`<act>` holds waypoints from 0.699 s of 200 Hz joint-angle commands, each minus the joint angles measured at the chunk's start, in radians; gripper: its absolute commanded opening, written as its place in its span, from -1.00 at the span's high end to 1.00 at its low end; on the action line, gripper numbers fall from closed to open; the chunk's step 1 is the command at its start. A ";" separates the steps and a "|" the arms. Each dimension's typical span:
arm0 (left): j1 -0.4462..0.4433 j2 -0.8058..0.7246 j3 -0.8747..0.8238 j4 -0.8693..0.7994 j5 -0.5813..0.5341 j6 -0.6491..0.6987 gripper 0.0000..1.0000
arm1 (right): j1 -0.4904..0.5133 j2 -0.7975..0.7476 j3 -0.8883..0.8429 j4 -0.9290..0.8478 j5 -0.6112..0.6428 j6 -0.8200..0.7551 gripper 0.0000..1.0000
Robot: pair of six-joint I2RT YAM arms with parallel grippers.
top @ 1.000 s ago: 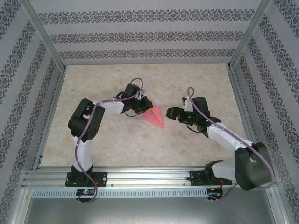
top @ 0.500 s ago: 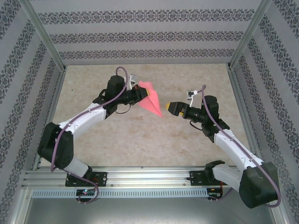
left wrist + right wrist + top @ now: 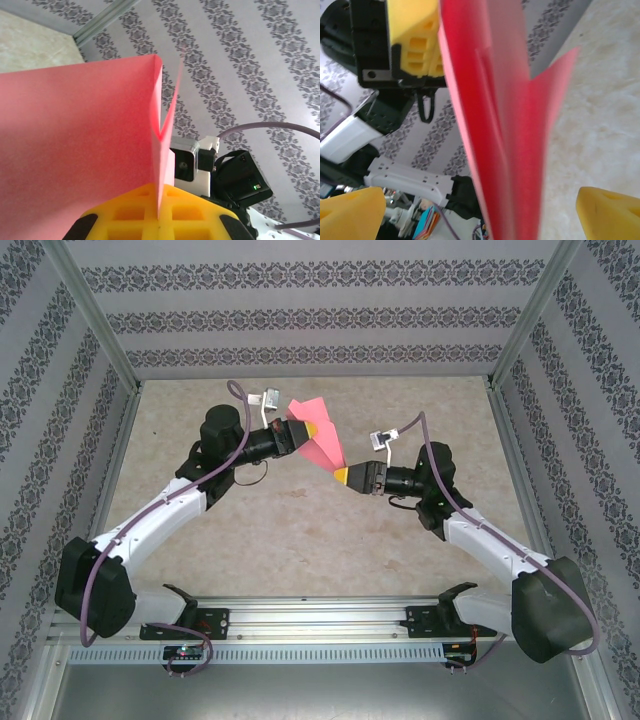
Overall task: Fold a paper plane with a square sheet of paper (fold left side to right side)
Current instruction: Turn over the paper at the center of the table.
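Paper plane (image 3: 316,440): pink-red, folded to a pointed dart, held in the air over the desk (image 3: 300,540), between the two arms, point aimed toward the right arm. In the left wrist view we see the paper plane (image 3: 75,150) as a flat panel with a V-shaped split at its edge, running down into the yellow pads. In the right wrist view the paper plane (image 3: 495,125) comes through edge-on, several layers stacked.

Left claw (image 3: 306,430) is clamped together on the wide end of the plane, gripping at the fold line. Right claw (image 3: 342,476) stands wide apart at the pointed end; its pads (image 3: 610,212) sit on either side of the paper, and we see no contact.

Handling, as we judge it: very light, thin and floppy, and it creases or tears easily, so a hard pinch on a single flap would likely bend it. Best hold is across the stacked layers at the centre crease, the stiffest part. The loose flap edges will probably sag or splay.
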 commanded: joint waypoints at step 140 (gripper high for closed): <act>-0.024 0.009 -0.075 0.190 0.189 -0.062 0.91 | 0.065 0.085 0.165 0.033 -0.047 -0.012 -0.27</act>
